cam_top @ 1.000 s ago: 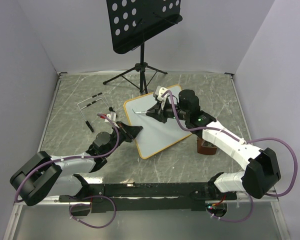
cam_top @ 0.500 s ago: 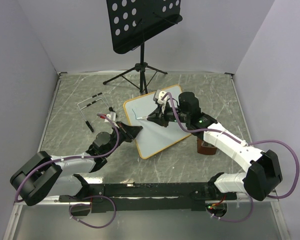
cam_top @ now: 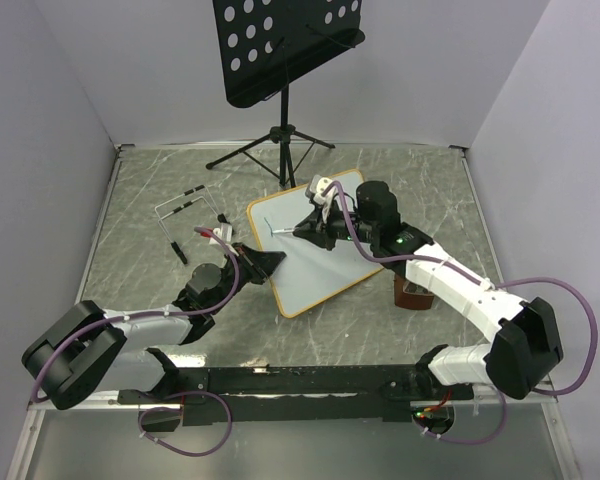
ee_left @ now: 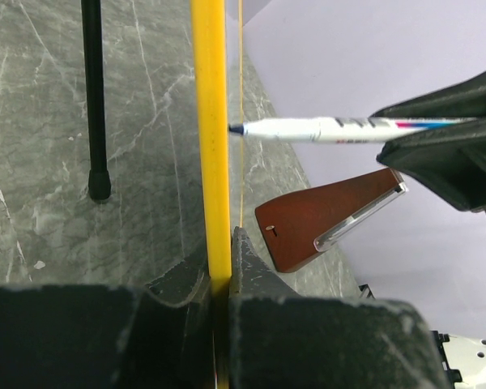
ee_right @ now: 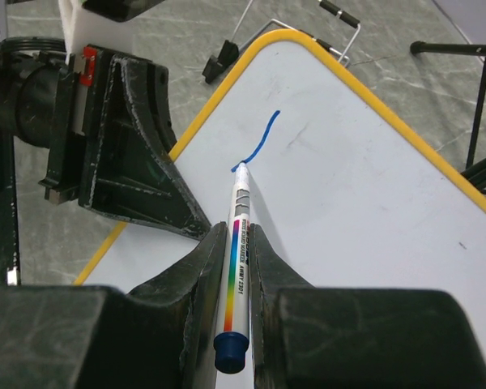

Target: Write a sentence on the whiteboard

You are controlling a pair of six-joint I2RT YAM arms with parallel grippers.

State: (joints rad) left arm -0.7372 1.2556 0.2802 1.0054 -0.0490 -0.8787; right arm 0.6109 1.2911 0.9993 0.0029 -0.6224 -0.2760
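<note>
We are clamping the whiteboard (cam_top: 315, 280) with our left end effector (cam_top: 263, 262), its jaws closed on the yellow frame at the near-left edge. The board is stretching away ahead and to the right of it. Our right end effector (ee_right: 237, 243) is gripping a marker (ee_right: 234, 275) over the board. The marker's tip, just ahead of the fingers, is touching the lower end of a short blue stroke (ee_right: 262, 138).
</note>
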